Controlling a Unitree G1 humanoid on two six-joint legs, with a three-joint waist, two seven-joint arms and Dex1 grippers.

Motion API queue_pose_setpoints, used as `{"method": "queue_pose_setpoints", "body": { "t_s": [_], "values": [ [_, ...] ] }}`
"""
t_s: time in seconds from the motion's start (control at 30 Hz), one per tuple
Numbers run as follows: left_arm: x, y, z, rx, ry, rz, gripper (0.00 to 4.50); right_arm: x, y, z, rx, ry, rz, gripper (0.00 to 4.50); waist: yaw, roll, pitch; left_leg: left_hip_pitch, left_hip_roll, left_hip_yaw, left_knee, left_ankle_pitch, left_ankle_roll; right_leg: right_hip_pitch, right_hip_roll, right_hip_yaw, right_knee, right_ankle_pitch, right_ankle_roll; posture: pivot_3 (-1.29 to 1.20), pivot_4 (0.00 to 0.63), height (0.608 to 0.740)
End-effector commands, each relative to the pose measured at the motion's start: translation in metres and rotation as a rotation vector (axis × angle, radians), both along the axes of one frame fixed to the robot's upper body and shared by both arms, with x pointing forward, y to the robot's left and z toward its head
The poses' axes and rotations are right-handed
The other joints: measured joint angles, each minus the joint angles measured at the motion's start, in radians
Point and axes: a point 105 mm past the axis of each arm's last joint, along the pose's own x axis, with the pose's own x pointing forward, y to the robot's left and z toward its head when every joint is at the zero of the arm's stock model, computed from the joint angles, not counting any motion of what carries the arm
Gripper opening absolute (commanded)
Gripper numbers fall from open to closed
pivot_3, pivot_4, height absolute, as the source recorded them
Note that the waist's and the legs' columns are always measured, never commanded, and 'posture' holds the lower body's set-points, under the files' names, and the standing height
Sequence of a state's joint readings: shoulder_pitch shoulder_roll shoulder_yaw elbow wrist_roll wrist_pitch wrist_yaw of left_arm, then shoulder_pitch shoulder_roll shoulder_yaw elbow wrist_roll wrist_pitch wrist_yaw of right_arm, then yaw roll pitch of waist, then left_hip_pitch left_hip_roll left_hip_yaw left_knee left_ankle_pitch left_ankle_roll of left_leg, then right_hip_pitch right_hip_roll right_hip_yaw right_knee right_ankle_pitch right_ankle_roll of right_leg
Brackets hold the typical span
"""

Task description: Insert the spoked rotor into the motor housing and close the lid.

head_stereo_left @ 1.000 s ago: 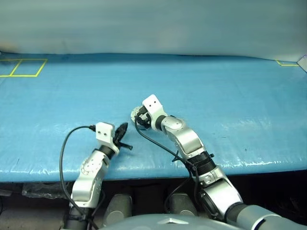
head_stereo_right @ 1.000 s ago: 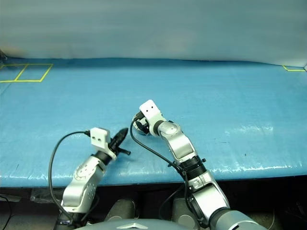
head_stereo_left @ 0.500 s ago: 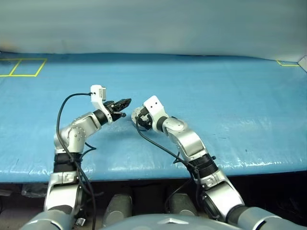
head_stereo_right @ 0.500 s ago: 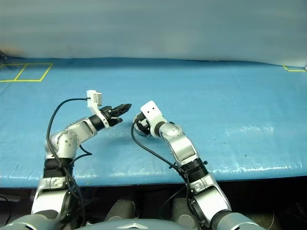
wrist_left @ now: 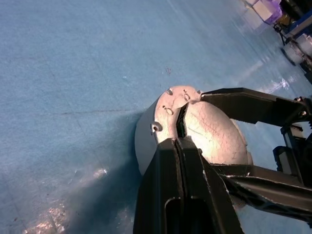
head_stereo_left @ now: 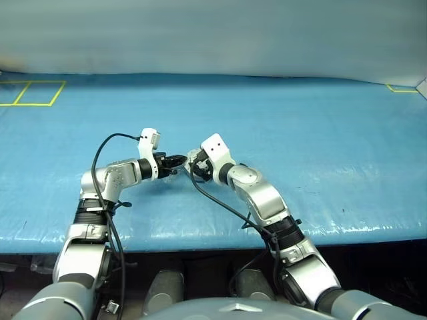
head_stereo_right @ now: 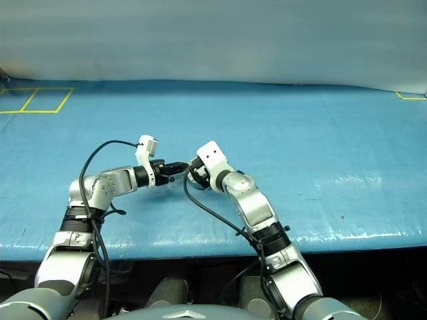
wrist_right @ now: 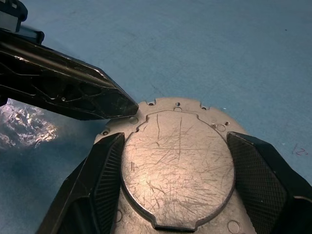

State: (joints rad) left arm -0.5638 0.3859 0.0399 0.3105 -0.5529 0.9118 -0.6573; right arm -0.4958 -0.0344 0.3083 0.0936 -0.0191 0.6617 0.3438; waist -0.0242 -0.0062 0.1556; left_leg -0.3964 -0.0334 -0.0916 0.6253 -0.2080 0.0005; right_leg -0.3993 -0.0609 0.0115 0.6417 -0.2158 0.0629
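Observation:
The motor housing (wrist_left: 145,139) is a round grey puck, gripped at its sides between the fingers (wrist_right: 102,175) of my right gripper (wrist_right: 175,141). The lid (wrist_right: 178,170), a scratched silvery disc with a notched rim, lies on top of it. It also shows as the lid (wrist_left: 214,131) in the left wrist view. My left gripper (wrist_left: 178,142) is shut with nothing in it, and its tips rest at the lid's edge. In the head views the left gripper (head_stereo_left: 175,161) meets the right gripper (head_stereo_left: 197,160) near the table's middle. The spoked rotor is hidden.
A blue mat (head_stereo_left: 320,133) covers the table. Yellow tape squares (head_stereo_left: 30,93) mark its far left corner, and a yellow mark (head_stereo_left: 400,88) sits at the far right. The table's front edge (head_stereo_left: 347,230) runs just below the arms.
My left arm swung up from the table's front edge and reached right, bringing its shut tips to the lid's edge. The right arm and the housing stayed put.

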Motion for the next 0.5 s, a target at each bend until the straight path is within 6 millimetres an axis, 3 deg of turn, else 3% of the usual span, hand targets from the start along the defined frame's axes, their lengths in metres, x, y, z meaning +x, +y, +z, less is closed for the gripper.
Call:
{"method": "queue_pose_setpoints", "body": {
  "t_s": [0.03, 0.4, 0.5],
  "values": [
    [0.000, -0.002, -0.003, 0.046, 0.010, -0.019, 0.00, -0.005, -0.014, -0.028, -0.048, 0.107, -0.041, 3.01, 0.001, 0.000, 0.000, 0.000, 0.000, 0.000, 0.000, 0.000, 0.000, 0.000, 0.000, 0.000, 0.000, 0.000, 0.000, 0.00, 0.150, 0.740],
    [-0.006, -0.014, -0.016, 0.066, 0.050, -0.061, 0.00, -0.011, -0.024, -0.039, -0.048, 0.146, -0.050, 3.01, 0.005, 0.000, -0.001, 0.000, 0.000, -0.001, 0.000, 0.000, 0.000, 0.000, -0.002, 0.000, 0.000, -0.001, 0.001, 0.00, 0.150, 0.740],
    [-0.008, -0.016, -0.017, 0.062, 0.063, -0.077, 0.00, -0.013, -0.030, -0.044, -0.042, 0.163, -0.068, 4.01, 0.007, -0.001, -0.002, 0.001, 0.000, -0.002, 0.000, 0.000, 0.000, 0.001, -0.003, 0.000, -0.001, -0.001, 0.002, 0.00, 0.150, 0.740]
  ]
}}
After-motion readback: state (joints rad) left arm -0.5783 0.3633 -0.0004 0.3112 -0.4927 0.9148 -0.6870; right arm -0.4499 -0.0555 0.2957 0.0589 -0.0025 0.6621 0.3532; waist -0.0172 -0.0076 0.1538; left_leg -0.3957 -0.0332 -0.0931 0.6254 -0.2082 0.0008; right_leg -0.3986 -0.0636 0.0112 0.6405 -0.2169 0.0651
